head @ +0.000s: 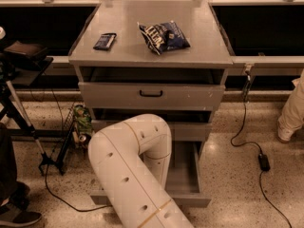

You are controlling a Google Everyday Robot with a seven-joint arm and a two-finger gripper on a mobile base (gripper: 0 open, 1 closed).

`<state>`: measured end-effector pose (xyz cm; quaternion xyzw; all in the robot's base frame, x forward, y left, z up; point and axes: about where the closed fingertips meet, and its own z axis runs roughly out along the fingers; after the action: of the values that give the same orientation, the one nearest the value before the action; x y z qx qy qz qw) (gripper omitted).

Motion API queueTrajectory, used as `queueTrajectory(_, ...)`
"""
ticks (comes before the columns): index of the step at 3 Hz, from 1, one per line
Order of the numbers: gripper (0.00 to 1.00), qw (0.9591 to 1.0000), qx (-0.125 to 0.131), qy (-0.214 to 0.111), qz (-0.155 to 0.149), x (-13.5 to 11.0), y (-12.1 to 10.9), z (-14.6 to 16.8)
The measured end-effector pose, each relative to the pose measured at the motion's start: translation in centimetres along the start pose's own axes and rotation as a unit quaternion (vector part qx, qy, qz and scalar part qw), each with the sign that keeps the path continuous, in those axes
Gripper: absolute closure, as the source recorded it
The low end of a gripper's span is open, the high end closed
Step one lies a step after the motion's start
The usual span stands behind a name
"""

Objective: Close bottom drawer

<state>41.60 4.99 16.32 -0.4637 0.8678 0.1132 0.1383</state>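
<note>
The bottom drawer of the grey cabinet is pulled far out, a shallow grey tray near the floor. Its low front panel shows at the lower right. My white arm bends over the drawer and covers most of its left and middle. The gripper is out of sight, somewhere low in front of the cabinet. The middle drawer above stands slightly out. The top drawer with its black handle stands slightly out too.
A blue snack bag and a small dark packet lie on the cabinet top. A black tripod stand and a wire bin with cans are at the left. A cable with a power brick lies at the right. A person's leg is at the far right.
</note>
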Motion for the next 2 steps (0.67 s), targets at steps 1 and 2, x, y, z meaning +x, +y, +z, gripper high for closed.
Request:
queueTrajectory(1, 0.00, 1.0000, 0.000, 0.000, 0.000, 0.0, 0.0, 0.0)
queueTrajectory(2, 0.00, 0.9994, -0.020, -0.023, -0.016, -3.3, 1.4, 0.8)
